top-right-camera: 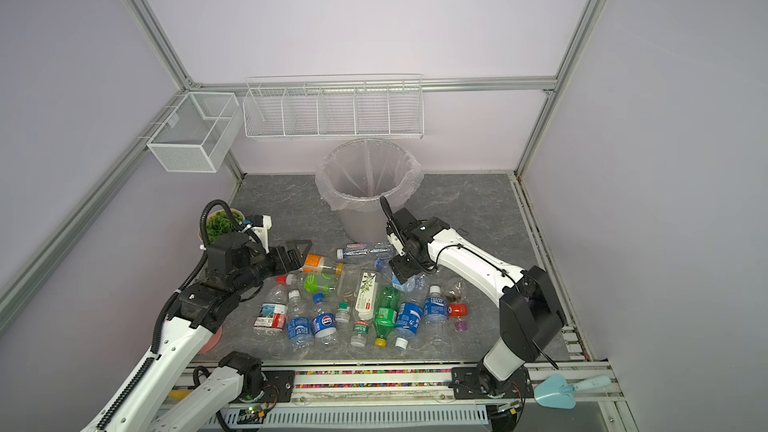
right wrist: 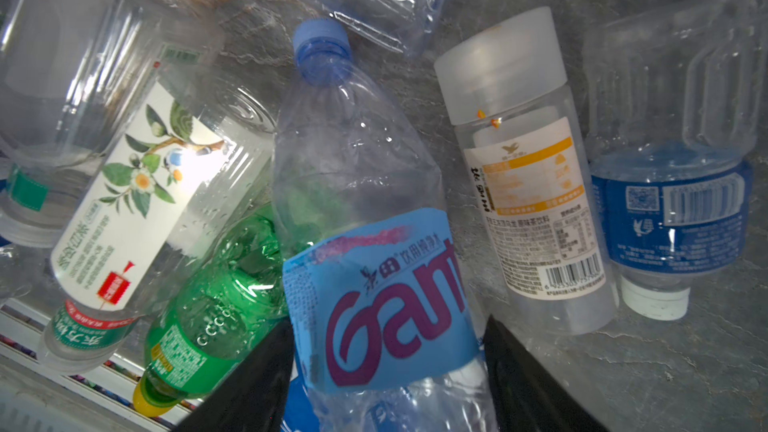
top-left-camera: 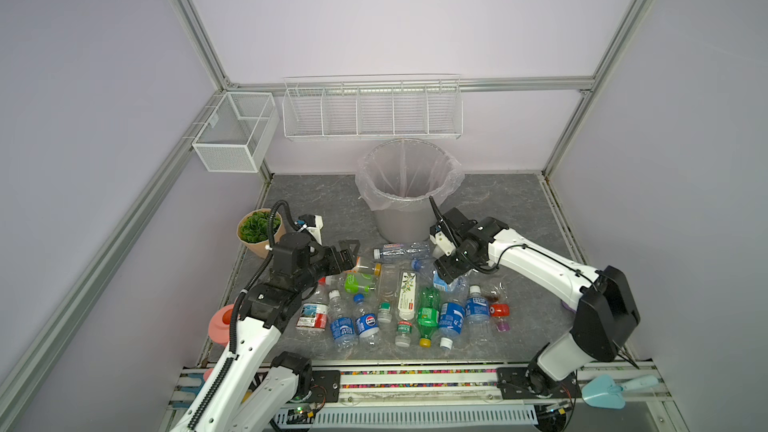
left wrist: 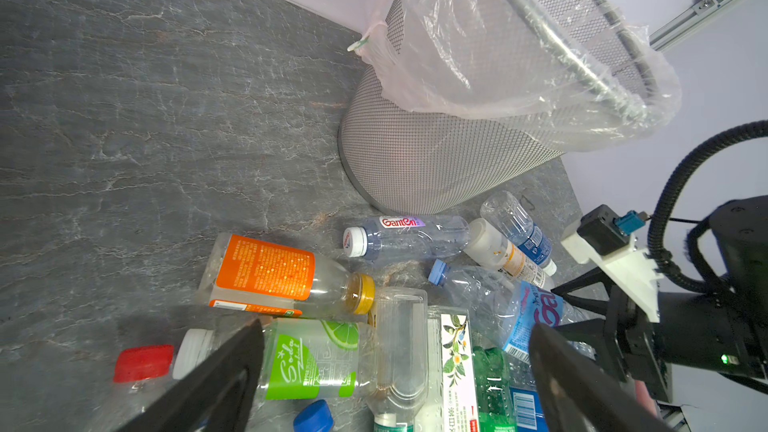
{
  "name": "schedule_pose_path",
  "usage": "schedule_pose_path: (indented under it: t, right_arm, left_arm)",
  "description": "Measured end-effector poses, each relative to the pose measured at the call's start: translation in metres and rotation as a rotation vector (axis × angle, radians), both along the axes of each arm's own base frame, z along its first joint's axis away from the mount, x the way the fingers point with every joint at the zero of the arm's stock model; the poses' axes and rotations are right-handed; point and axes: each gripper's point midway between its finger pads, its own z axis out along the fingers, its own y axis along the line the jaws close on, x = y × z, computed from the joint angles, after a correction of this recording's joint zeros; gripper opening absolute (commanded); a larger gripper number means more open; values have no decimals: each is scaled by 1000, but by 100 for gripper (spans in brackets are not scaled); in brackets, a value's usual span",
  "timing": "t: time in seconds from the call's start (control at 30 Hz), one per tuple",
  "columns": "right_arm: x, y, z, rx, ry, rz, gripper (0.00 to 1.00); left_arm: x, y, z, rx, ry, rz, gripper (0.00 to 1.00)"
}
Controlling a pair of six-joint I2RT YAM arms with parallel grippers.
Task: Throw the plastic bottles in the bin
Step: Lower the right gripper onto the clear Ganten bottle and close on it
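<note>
Bin (top-left-camera: 399, 222) looks empty — nothing done yet. Bottles (top-left-camera: 407, 295) all lie on the surface (top-left-camera: 316, 197) before it. Right jaws straddle the blue-label bottle (right wrist: 374, 184), grip unconfirmed; left jaws spread wide above the pile, holding nothing.

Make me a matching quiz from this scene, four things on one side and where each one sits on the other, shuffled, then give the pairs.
1 bin
2 orange-label bottle
3 light-blue-label bottle
4 potted plant

A between the fingers of the right gripper
B at the left edge of the table
C upright at the back
D lying just ahead of the open left gripper

Pairs: 1-C, 2-D, 3-A, 4-B
</note>
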Motion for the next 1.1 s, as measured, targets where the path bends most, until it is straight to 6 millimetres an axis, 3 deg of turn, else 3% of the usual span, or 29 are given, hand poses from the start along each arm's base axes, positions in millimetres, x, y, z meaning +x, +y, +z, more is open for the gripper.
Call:
schedule_pose_path:
  t: [0.3,0.93,1.1]
  right_arm:
    - [-11,4,-6,-58,1,38,81]
    - [-9,-9,-11,-178,-10,17,50]
    - [-7,-8,-8,-175,-19,13,53]
  left_arm:
    - [-2,1,1,1,-5,3,99]
    - [-1,7,0,24,-10,25,99]
    - [0,8,-1,33,-14,32,99]
